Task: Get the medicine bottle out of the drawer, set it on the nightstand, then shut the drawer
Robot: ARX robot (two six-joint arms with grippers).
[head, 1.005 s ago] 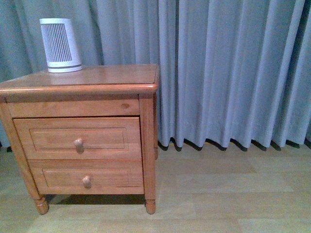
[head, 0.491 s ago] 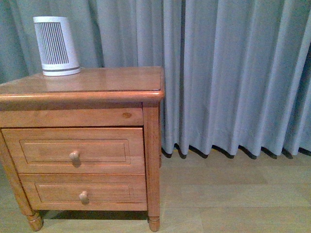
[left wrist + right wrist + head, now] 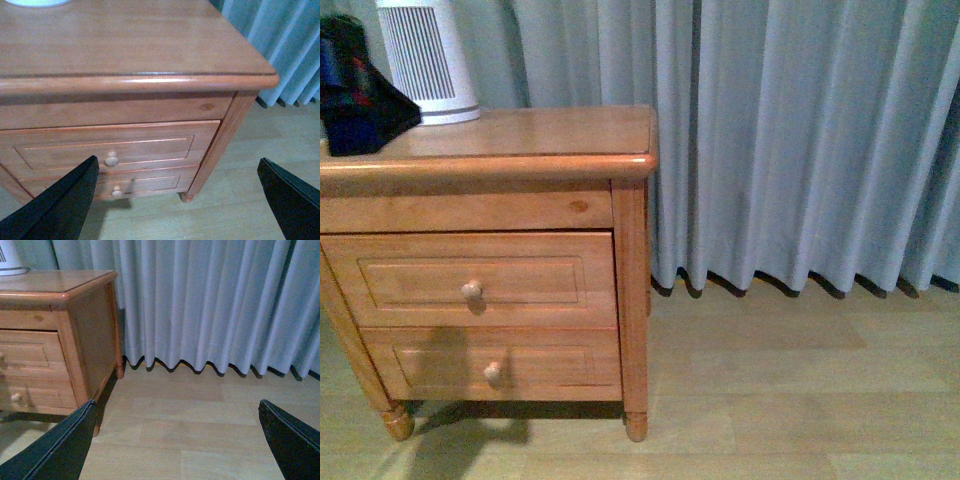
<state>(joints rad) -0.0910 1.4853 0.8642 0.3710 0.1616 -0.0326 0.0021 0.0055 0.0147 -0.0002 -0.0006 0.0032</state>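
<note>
Since half a second ago my left arm [image 3: 360,100] has come into the front view at the far left, a dark bulk hanging by the front left edge of the nightstand [image 3: 520,140], just beside the white ribbed appliance [image 3: 425,60]; before that, neither arm showed there; a new shadow also lies across the drawer fronts and the floor [image 3: 770,400] under them. I read that as the reach only starting: nothing has been pulled yet.

From its wrist camera the left claw [image 3: 177,161] is spread wide with nothing between its fingers [image 3: 55,205]; it looks down past the nightstand's front edge at the two knobs.

Containers next: the drawer [image 3: 550,300], the taller upper one, is shut flush, its knob [image 3: 471,291] untouched; the shallower drawer [image 3: 550,365] beneath is shut too. The medicine bottle shows in no view; I judge it sits inside the closed upper drawer, but I cannot see that. The nightstand top carries only the appliance.

Further right there is just the grey-blue curtain [image 3: 800,150]; the right claw [image 3: 176,402] is likewise wide open and empty, well apart from the nightstand, over bare floor.

Next I would bring the left claw down onto the upper knob.
</note>
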